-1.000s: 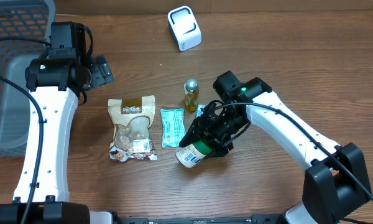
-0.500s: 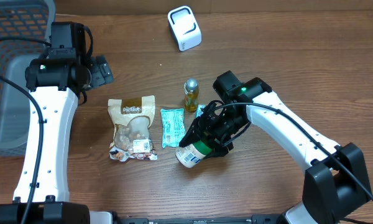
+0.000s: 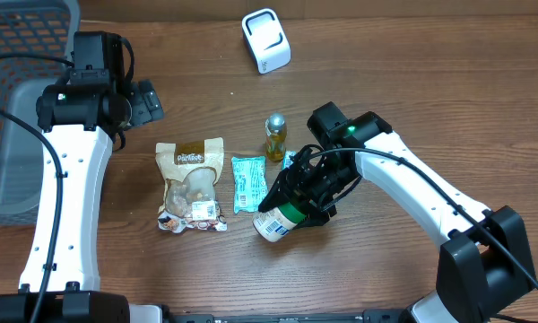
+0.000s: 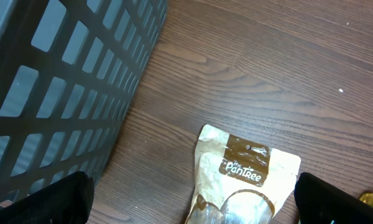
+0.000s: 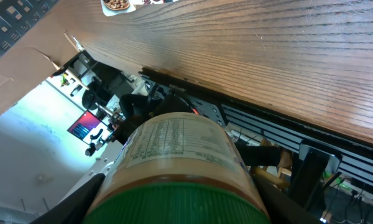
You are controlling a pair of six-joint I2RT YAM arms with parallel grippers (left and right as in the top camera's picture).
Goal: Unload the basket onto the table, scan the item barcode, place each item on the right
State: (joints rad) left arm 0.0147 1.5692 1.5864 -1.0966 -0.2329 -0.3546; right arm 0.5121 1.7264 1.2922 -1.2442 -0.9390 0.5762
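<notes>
jar (image 3: 276, 222): green lid, white label with fine dark print. snack pouch (image 3: 191, 179): cream, brown band at the far end. packet (image 3: 247, 182): teal. small bottle (image 3: 275, 139): amber-yellow, silver cap. scanner (image 3: 265, 40): white. basket (image 3: 4, 135): grey lattice. table (image 3: 412, 81): brown wood grain.

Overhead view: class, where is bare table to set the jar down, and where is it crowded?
Bare table lies right of the scanner and along the front edge below the snack bag. Crowded: the row of snack bag, packet, bottle and jar.

White, green-capped bottle (image 3: 274, 222), tilted sideways
</notes>
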